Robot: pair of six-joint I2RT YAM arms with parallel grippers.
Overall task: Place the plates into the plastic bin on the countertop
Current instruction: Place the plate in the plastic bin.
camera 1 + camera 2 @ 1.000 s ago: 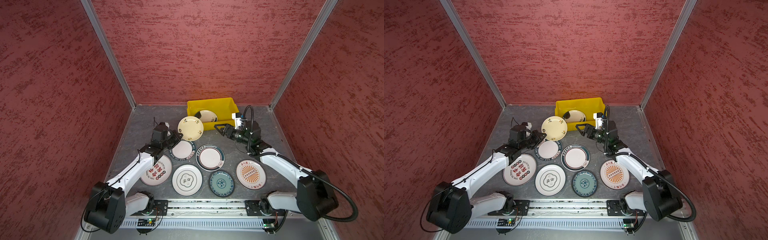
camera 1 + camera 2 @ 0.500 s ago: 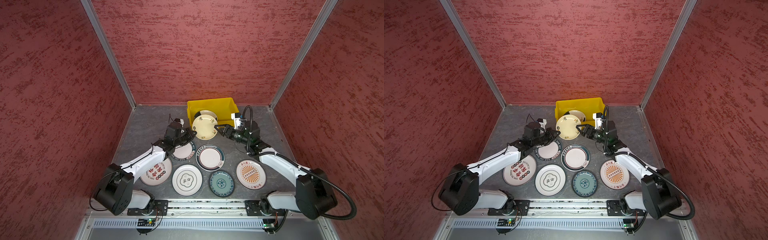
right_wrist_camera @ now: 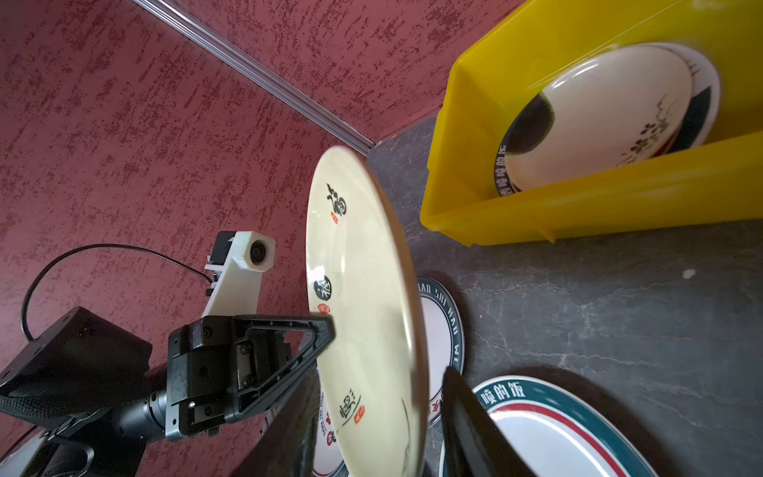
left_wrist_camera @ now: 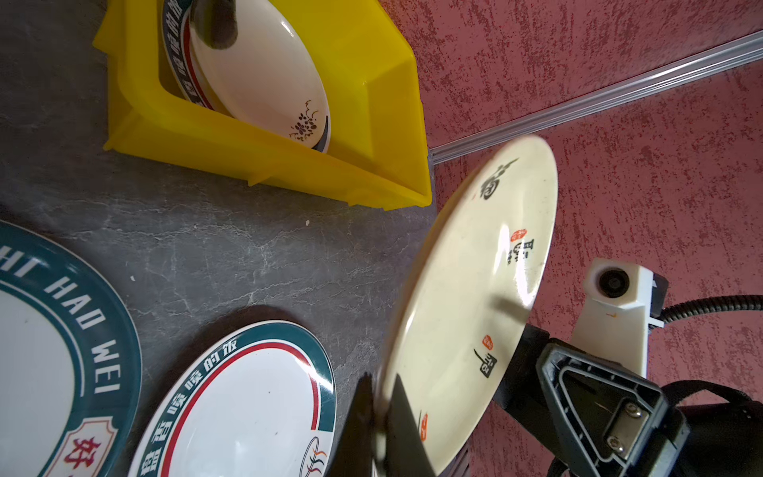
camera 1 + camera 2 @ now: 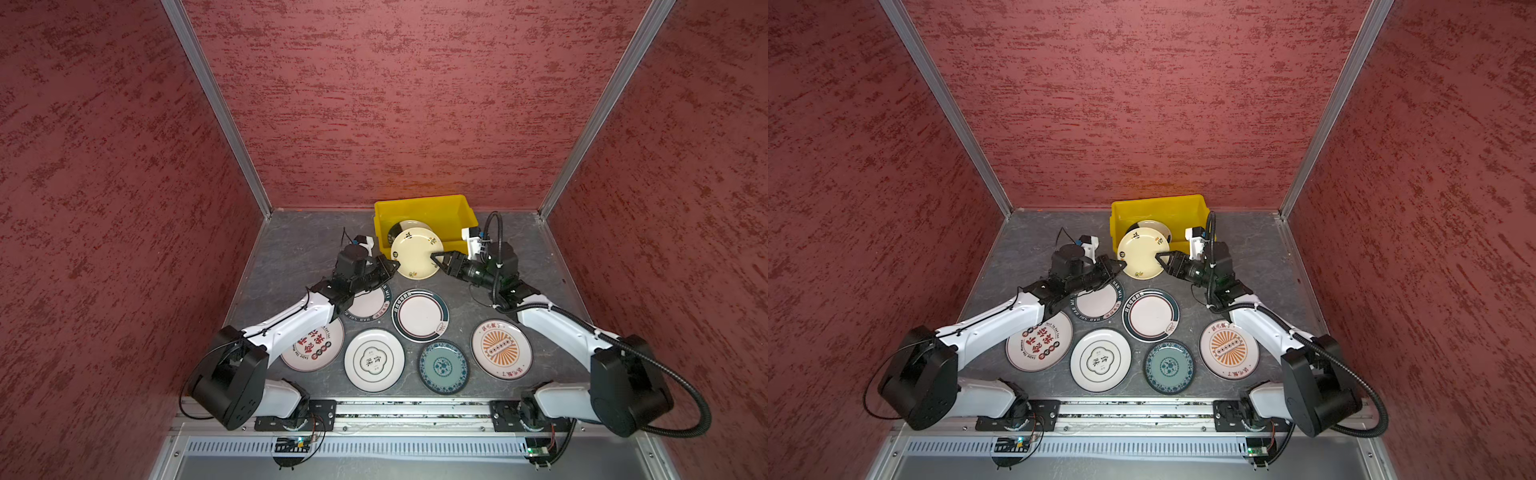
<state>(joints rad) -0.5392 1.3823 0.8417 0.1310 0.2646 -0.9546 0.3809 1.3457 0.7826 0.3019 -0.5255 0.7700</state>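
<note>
cream plate (image 5: 415, 254) held tilted above the worktop (image 5: 299, 249), just in front of the yellow bin (image 5: 453, 216); left pincer (image 5: 392, 264) is clamped on one rim, right pincer (image 5: 435, 259) straddles the opposite rim, jaws part open

Both top views hang high behind the left claw (image 5: 392, 264) and right claw (image 5: 436, 261), looking steeply down and forward from far off. They share nearly everything, the whole worktop (image 5: 291, 257) included, only shifted sideways. The left wrist camera (image 3: 258, 252) rides close behind its claw, looking along it across the cream plate (image 4: 475, 289) at the right claw. The right wrist camera (image 4: 614, 283) mirrors that. Both wrist views share the plate, the bin (image 4: 206, 140) beyond the claws, and some worktop.
</note>
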